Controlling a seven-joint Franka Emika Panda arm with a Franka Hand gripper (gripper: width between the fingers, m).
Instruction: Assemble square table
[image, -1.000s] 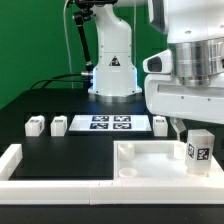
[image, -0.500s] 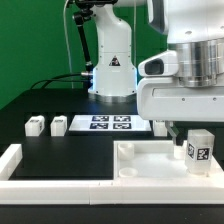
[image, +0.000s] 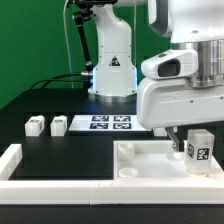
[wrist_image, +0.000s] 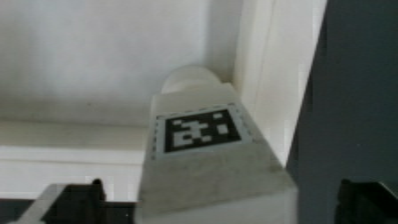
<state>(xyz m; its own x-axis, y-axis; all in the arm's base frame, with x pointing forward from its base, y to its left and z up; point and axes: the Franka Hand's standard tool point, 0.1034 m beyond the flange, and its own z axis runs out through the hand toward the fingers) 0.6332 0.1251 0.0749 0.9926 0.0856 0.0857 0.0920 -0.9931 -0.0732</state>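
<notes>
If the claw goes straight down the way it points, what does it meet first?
The upright leg. It stands inside the open claw, so the tips would probably pass either side of it and then land on the slab beneath. Depth is unclear.

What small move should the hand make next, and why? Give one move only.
Probably close the hand on the leg. The wrist view shows the upright tagged leg centred between the two fingers with a gap on each side, so nothing is gripped yet. The exterior view shows it standing at a corner of the table slab.
</notes>
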